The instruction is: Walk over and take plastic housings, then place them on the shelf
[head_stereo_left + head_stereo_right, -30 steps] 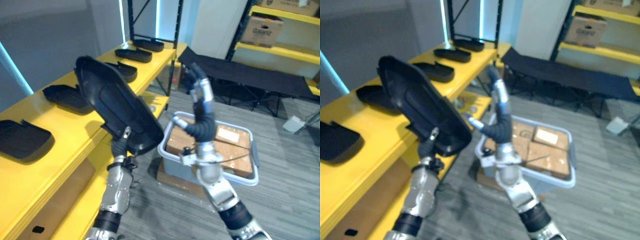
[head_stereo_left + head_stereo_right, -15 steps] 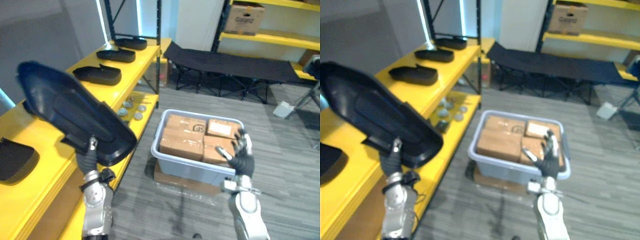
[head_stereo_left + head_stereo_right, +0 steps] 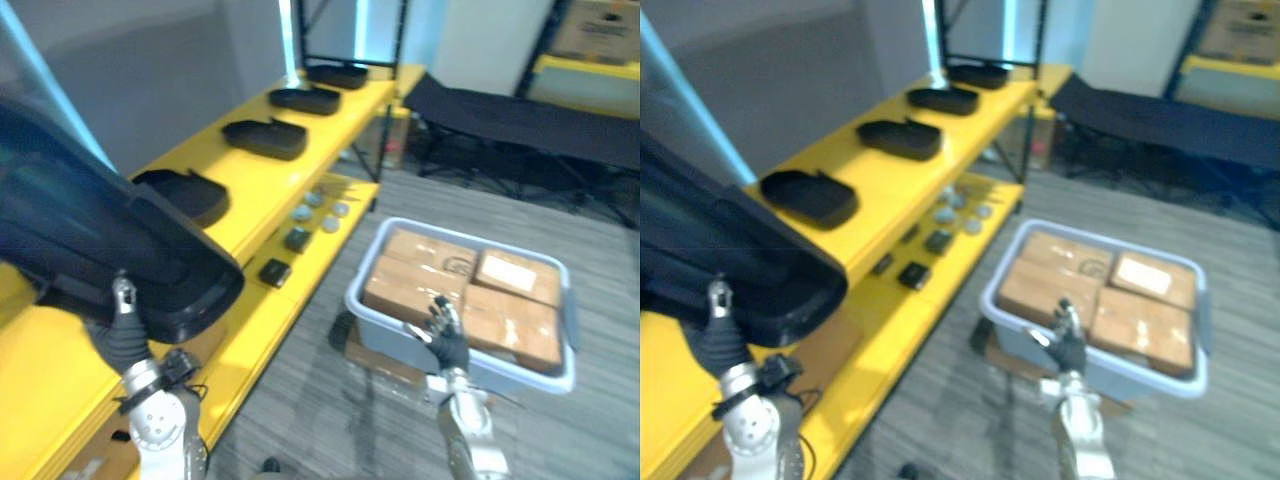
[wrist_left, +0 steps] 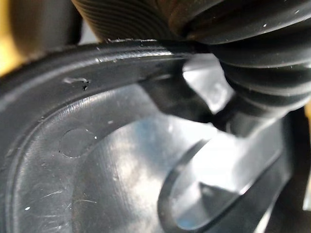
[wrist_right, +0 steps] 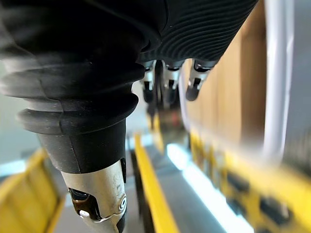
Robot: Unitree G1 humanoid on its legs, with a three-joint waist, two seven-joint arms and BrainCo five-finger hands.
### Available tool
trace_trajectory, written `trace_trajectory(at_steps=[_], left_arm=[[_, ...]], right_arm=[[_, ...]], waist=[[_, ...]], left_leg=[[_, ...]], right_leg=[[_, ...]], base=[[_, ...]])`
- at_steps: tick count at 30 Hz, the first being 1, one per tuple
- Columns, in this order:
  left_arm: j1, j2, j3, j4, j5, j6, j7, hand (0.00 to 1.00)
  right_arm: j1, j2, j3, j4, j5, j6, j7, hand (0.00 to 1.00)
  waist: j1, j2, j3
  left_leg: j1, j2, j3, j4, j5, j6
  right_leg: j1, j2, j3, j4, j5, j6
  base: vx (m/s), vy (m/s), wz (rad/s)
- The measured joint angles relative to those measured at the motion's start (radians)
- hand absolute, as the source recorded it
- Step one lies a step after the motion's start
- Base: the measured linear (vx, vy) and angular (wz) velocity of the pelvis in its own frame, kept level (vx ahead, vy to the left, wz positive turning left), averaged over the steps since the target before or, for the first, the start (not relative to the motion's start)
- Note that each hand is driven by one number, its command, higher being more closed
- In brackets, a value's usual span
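The left hand point(image 3: 120, 335) pinches the large black plastic housing point(image 3: 90, 250) at its near rim, the other fingers hidden behind it; the housing hangs over the yellow shelf point(image 3: 250, 190), its left part cut off; the right hand point(image 3: 448, 342), fingers loosely spread, hovers before the grey bin point(image 3: 400, 338).

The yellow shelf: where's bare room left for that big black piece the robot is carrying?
On the top shelf, bare yellow lies at the near end, under the held housing in the left hand, and along the front edge beside the nearest shelved housing. Farther back, housings sit in a row with narrow gaps. The lower shelf carries small parts.
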Motion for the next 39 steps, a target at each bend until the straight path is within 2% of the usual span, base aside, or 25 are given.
trace_trajectory(at_steps=[5,7,10,12,14,15,16,17,18,21,23,24,26,27,32,35,39], left_arm=[[0.090,-0.013,0.138,-0.028,-0.003,-0.016,-0.001,1.00],[0.115,-0.030,0.169,-0.029,-0.003,-0.029,-0.006,1.00],[0.148,-0.054,0.174,-0.030,-0.002,-0.039,-0.031,1.00],[0.137,-0.055,0.172,-0.031,-0.004,-0.041,-0.047,1.00],[0.089,-0.054,0.159,-0.036,-0.016,-0.055,-0.085,1.00],[0.081,-0.054,0.156,-0.037,-0.016,-0.062,-0.086,1.00],[0.061,-0.053,0.143,-0.046,-0.016,-0.072,-0.084,1.00],[0.051,-0.049,0.138,-0.061,-0.017,-0.076,-0.076,1.00],[0.045,-0.046,0.138,-0.068,-0.018,-0.079,-0.073,1.00],[0.007,-0.012,0.120,-0.079,0.001,-0.081,-0.067,1.00],[-0.032,0.046,0.079,-0.078,0.003,-0.078,-0.073,1.00],[-0.062,0.083,0.058,-0.073,0.008,-0.077,-0.080,1.00],[-0.076,0.101,0.048,-0.065,0.010,-0.077,-0.083,1.00],[-0.088,0.100,0.040,-0.052,0.018,-0.075,-0.084,1.00],[-0.034,0.063,0.002,-0.051,0.019,-0.074,-0.078,1.00],[0.025,0.030,-0.004,-0.051,0.021,-0.076,-0.077,1.00],[0.051,0.031,0.020,-0.052,0.028,-0.088,-0.077,1.00]], right_arm=[[-0.062,-0.008,0.019,0.000,-0.054,0.000,-0.004,0.00],[-0.082,-0.011,0.031,0.000,-0.053,0.000,0.000,0.00],[-0.091,-0.011,0.054,0.000,-0.044,0.011,0.021,0.00],[-0.089,-0.012,0.058,0.000,-0.044,0.021,0.035,0.00],[-0.052,-0.011,0.056,-0.006,-0.045,0.033,0.037,0.00],[-0.047,-0.012,0.055,-0.006,-0.046,0.033,0.037,0.00],[-0.032,-0.023,0.051,-0.008,-0.064,0.033,0.038,0.00],[-0.023,-0.019,0.053,-0.009,-0.088,0.032,0.043,0.00],[-0.019,-0.014,0.055,-0.014,-0.091,0.030,0.051,0.00],[-0.003,-0.010,0.059,-0.046,-0.085,-0.022,0.088,0.00],[0.023,-0.011,0.049,-0.068,-0.086,-0.065,0.106,0.00],[0.036,-0.012,0.041,-0.078,-0.085,-0.094,0.111,0.00],[0.037,-0.012,0.037,-0.084,-0.085,-0.115,0.121,0.00],[0.029,-0.019,0.035,-0.086,-0.089,-0.130,0.132,0.00],[0.013,-0.044,0.042,-0.087,-0.094,-0.127,0.183,0.00],[0.030,-0.050,0.051,-0.090,-0.092,-0.126,0.213,0.00],[0.033,-0.050,0.061,-0.115,-0.092,-0.128,0.215,0.00]], waist=[[0.062,-0.021,0.007],[0.070,-0.025,0.008],[0.070,-0.020,0.016],[0.061,-0.015,0.045],[0.047,-0.021,0.054],[0.039,-0.021,0.057],[0.033,-0.020,0.072],[0.045,-0.028,0.078],[0.045,-0.033,0.081],[0.033,-0.048,0.101],[0.011,-0.065,0.110],[0.001,-0.074,0.111],[0.000,-0.075,0.111],[-0.002,-0.065,0.117],[-0.002,0.003,0.156],[-0.014,0.009,0.156],[-0.007,0.002,0.155]], left_leg=[[0.002,-0.014,-0.032,-0.001,-0.001,0.003],[0.004,-0.014,-0.030,-0.001,-0.002,0.004],[0.008,-0.015,-0.030,0.010,-0.004,0.008],[-0.003,-0.019,-0.031,0.032,-0.007,0.013],[-0.048,-0.007,0.032,0.052,0.002,0.049],[-0.052,-0.003,0.051,0.057,0.009,0.051],[-0.054,0.002,0.079,0.053,0.031,0.030],[-0.060,-0.005,0.090,0.056,0.032,0.028],[-0.066,-0.010,0.090,0.059,0.033,0.028],[-0.070,-0.029,0.091,0.061,0.033,0.034],[-0.071,-0.047,0.067,0.058,0.042,0.041],[-0.072,-0.053,0.054,0.053,0.048,0.040],[-0.082,-0.054,0.052,0.053,0.057,0.040],[-0.087,-0.047,0.055,0.052,0.071,0.038],[-0.073,0.012,0.068,0.052,0.096,0.030],[-0.041,0.021,0.097,0.028,0.110,0.036],[-0.038,0.010,0.119,0.026,0.106,0.041]], right_leg=[[0.028,-0.007,-0.029,0.000,-0.015,0.009],[0.029,-0.007,-0.027,0.000,-0.016,0.008],[0.041,-0.006,-0.030,0.000,-0.017,0.008],[0.066,-0.007,-0.060,0.001,-0.025,0.004],[0.086,-0.010,-0.128,0.004,-0.044,0.015],[0.090,-0.012,-0.140,0.008,-0.045,0.017],[0.095,-0.023,-0.163,0.028,-0.053,0.024],[0.092,-0.035,-0.162,0.036,-0.053,0.025],[0.090,-0.040,-0.164,0.040,-0.053,0.025],[0.065,-0.080,-0.127,0.117,-0.088,0.001],[0.055,-0.097,-0.037,0.174,-0.142,-0.039],[0.047,-0.103,0.009,0.203,-0.175,-0.045],[0.042,-0.102,0.012,0.208,-0.189,-0.030],[0.044,-0.090,0.013,0.201,-0.192,-0.018],[0.075,-0.021,0.026,0.177,-0.190,-0.010],[0.092,-0.022,0.023,0.191,-0.225,0.020],[0.095,-0.040,0.031,0.192,-0.239,0.034]], base=[[0.00,0.006,0.28],[-0.01,0.003,-0.02],[-0.02,0.001,0.03],[-0.06,-0.008,0.32],[-0.07,-0.009,0.81],[-0.01,0.035,0.91],[0.02,0.088,0.50],[0.03,0.099,0.36],[0.04,0.093,0.09],[0.04,0.084,0.14],[0.03,0.069,0.43],[0.01,0.004,0.43],[-0.02,-0.043,0.25],[-0.03,-0.055,0.17],[-0.09,-0.074,0.02],[-0.11,-0.044,0.10],[-0.03,0.022,0.04]])
